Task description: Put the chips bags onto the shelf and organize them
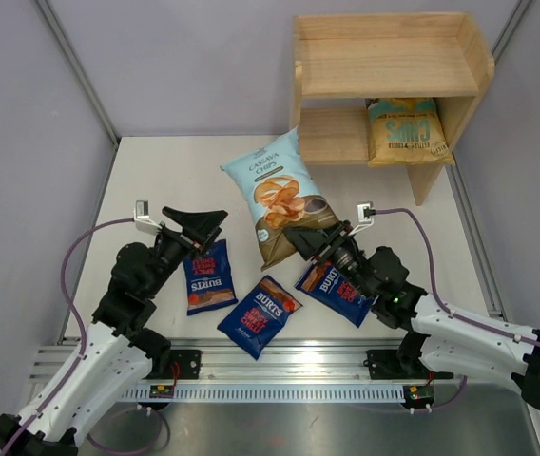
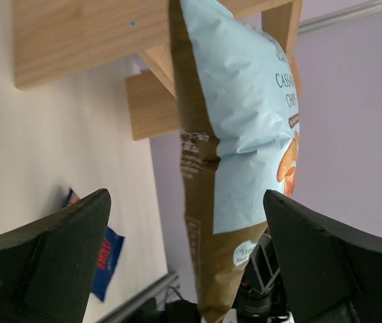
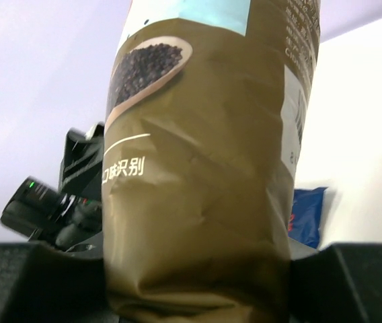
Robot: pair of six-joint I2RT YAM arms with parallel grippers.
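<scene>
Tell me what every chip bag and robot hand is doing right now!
pale blue bag: held up by its brown base
right gripper: closed on the pale blue bag
left gripper: open, holding nothing
yellow bag: standing on the lower tier of the shelf
left BURTS bag: flat on the table
middle BURTS bag: flat on the table
right BURTS bag: flat, partly under the right arm

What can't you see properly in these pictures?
- Top view: the right gripper and its arm cover part of the right BURTS bag.
- Top view: the shelf's upper board hides the yellow bag's top.
- Right wrist view: the cassava chips bag blocks nearly everything behind it.
- Left wrist view: the top edge cuts off that bag's top.
</scene>
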